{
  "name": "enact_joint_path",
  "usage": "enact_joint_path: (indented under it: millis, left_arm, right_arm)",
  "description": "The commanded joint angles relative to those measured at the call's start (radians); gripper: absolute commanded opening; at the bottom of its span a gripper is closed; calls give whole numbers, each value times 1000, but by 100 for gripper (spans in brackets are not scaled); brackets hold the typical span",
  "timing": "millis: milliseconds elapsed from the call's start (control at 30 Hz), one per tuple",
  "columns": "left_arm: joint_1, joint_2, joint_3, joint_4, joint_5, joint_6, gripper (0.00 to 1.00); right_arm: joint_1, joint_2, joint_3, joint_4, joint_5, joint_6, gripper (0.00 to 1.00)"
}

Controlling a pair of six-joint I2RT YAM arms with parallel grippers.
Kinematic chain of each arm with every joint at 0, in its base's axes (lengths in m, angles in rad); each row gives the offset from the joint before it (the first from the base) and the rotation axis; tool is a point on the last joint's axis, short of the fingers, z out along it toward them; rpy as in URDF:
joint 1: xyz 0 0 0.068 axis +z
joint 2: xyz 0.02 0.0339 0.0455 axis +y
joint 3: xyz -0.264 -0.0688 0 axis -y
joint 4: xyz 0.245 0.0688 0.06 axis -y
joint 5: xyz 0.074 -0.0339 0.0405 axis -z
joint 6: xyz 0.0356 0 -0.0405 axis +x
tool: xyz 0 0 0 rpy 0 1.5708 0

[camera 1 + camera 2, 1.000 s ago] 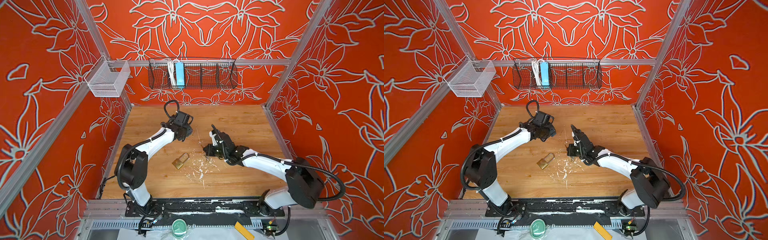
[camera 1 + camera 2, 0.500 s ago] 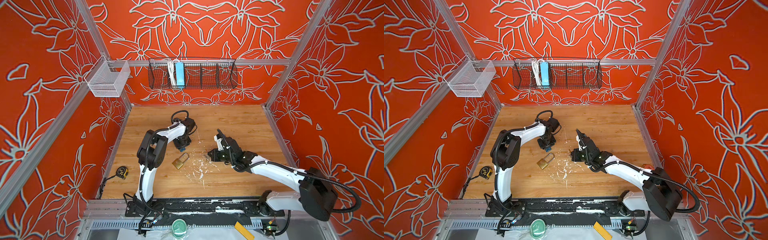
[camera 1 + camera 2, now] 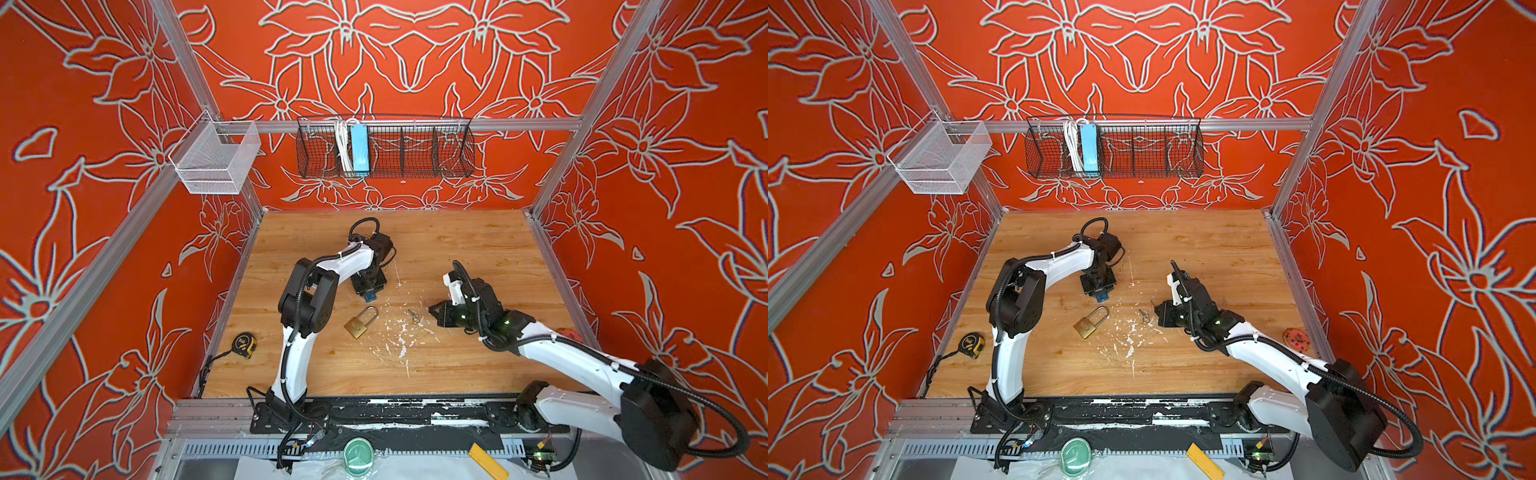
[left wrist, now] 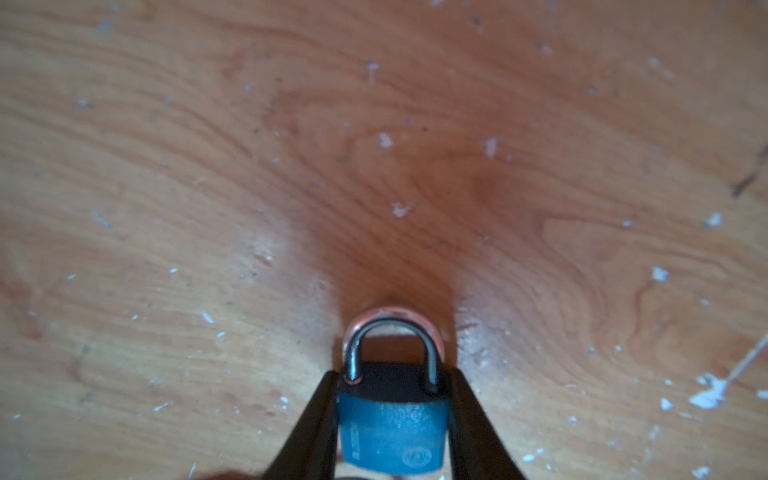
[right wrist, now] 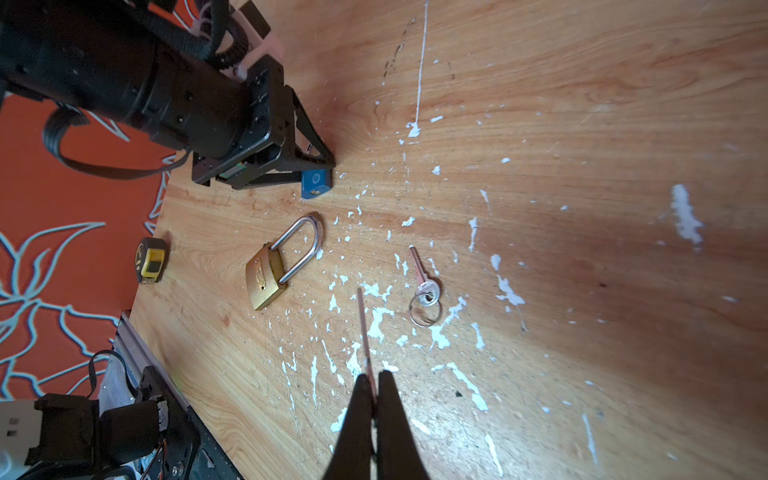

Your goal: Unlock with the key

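Note:
My left gripper (image 4: 392,386) points down at the wooden table (image 3: 457,249) and is shut on a small blue padlock (image 4: 392,432), one finger on each side of its body. The shackle points level toward the back, close to the wood. The blue padlock (image 3: 371,296) also shows in a top view and in the right wrist view (image 5: 316,183). My right gripper (image 5: 374,380) is shut on a key (image 5: 364,328), whose thin blade sticks out past the fingertips, seen edge-on. It hovers right of the padlock (image 3: 432,311). A second key (image 5: 424,286) on a ring lies flat on the table.
A brass padlock (image 3: 357,326) with a long shackle lies just in front of the left gripper. A yellow tape measure (image 3: 243,344) sits at the table's left edge and a red round thing (image 3: 1296,340) at its right edge. White paint flecks (image 3: 395,336) cover the middle. Wire baskets (image 3: 384,151) hang on the back wall.
The left arm folded its elbow up and brought the blue padlock down and nearer the front. The right gripper drew back to the right with its key.

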Motion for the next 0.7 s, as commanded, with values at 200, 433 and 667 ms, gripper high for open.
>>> enact_joint_path:
  millis: [200,433,667]
  left_arm:
    - [33,137,51,-119,134,81,49]
    - [38,151,75,-143,125,84,49]
    - [37,192,132,-185,106,63,38]
  right_arm:
    - [-26,-30,-3,2,-42,6,0]
    - [-46,-24,40,-43,-82,-32,0]
    - [-80,-43,26,-53,-109,-42,0]
